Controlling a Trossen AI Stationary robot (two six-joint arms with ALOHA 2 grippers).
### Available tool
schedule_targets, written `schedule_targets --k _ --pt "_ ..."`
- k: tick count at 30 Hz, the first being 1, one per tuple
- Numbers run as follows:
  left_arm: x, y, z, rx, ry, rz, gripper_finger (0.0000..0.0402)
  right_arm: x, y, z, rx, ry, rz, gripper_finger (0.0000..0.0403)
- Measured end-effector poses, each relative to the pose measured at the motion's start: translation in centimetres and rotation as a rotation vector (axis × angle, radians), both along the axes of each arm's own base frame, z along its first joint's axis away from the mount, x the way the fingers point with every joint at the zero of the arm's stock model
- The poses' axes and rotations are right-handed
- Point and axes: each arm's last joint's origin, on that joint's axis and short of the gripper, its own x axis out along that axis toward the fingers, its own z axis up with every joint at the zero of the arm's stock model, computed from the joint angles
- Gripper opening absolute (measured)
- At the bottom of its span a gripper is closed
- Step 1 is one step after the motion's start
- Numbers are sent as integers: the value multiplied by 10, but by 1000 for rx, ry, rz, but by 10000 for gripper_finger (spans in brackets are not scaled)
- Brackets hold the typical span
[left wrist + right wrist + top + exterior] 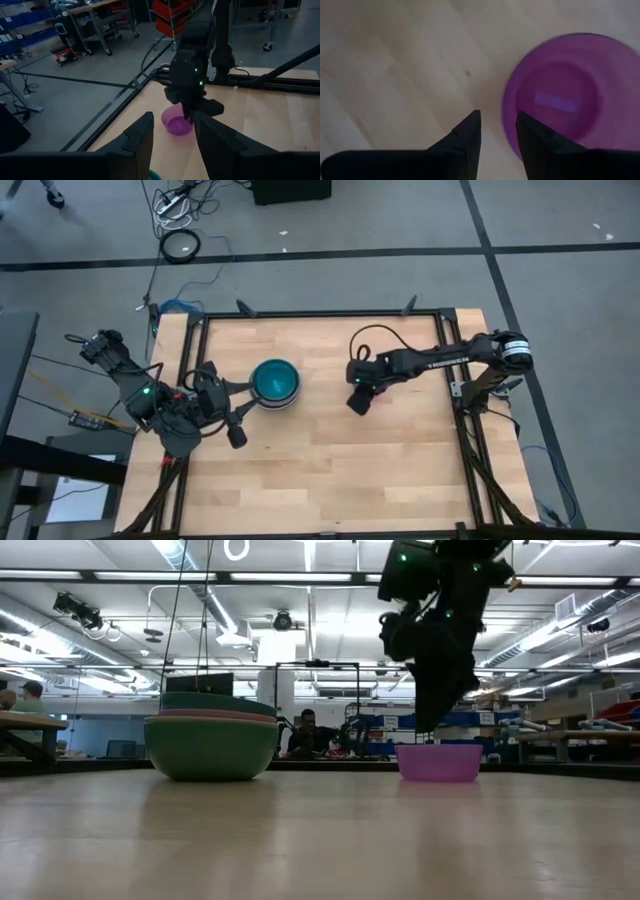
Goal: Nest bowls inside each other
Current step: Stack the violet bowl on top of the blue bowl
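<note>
A stack of bowls [273,383] stands left of the table's middle. In the low view it shows a sage green outer bowl [210,750], a pink rim and a teal bowl on top. A purple bowl [438,762] stands alone on its base to the right of the stack. My right gripper [497,117] points down just above this purple bowl [570,100], open. One finger is over the inside and one outside the rim, clear of it in the low view. My left gripper [240,420] waits open beside the stack, raised and aimed toward the purple bowl [177,121].
A black metal frame [320,313] runs along the table's edges. Bare wood [330,470] lies between the bowls and the near edge. In the low view, people sit in the room beyond the table's far side.
</note>
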Motion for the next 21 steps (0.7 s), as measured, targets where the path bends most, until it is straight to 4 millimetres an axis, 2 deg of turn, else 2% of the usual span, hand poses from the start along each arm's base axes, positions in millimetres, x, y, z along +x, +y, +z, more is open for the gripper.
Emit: schedule_targets --k 4,9,17,21 --pt "0 0 0 0 -1 0 152 -2 1 -17 20 -10 0 111" --pt "0 0 0 1 0 1 152 -7 0 -28 -19 -1 -10 112" --pt "0 0 0 8 -5 13 152 -17 -9 -51 -59 -22 -17 109" --pt "0 0 0 8 -6 13 152 -19 -11 -55 -81 -11 14 75"
